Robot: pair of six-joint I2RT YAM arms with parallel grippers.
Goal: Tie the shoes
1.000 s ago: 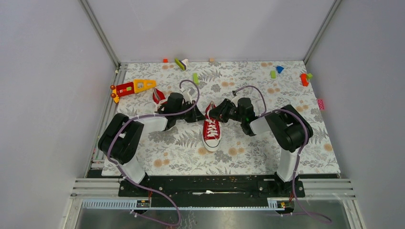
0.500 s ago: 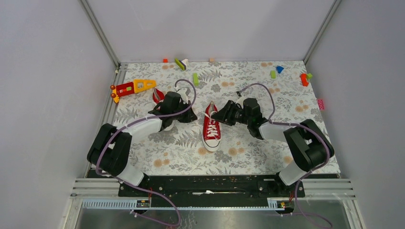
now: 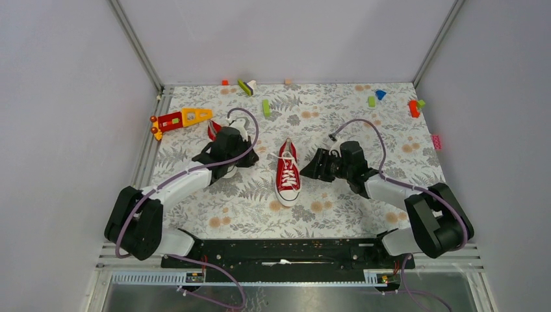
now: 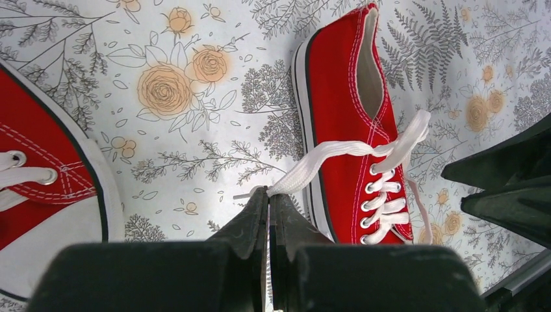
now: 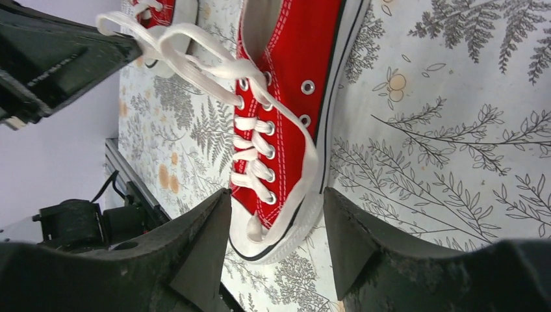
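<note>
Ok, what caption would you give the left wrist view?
Left gripper pinches a white lace stretched from the red shoe; second shoe at left edge.

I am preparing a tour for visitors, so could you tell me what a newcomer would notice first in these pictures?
The red canvas sneaker with white laces and white rubber toe cap lies mid-way across the floral-patterned table, between the two arms. The left gripper is shut on a white lace end, drawn out sideways from the shoe, while the right gripper stands open just right of it. A second red sneaker sits beside the left arm.
</note>
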